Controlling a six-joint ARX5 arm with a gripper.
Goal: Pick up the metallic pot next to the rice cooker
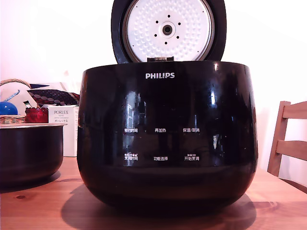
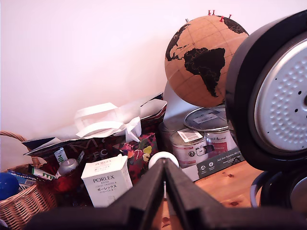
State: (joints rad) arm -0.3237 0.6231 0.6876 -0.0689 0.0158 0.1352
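Metallic pot (image 1: 29,153) sits beside rice cooker (image 1: 168,136), wicker basket (image 1: 12,119) behind

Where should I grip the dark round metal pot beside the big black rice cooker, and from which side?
Probably the thin rim of the dark round metal pot, from above. It stands upright on the wooden table, mouth up, showing no handles; its curved wall looks too broad to span. The glossy black rice cooker crowds one side. The gripper looks shut, so open it first.

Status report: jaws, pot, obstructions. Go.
Gripper jaws shut, empty, high above table. Metallic pot untouched beside rice cooker. Cooker lid up; nothing on pot.
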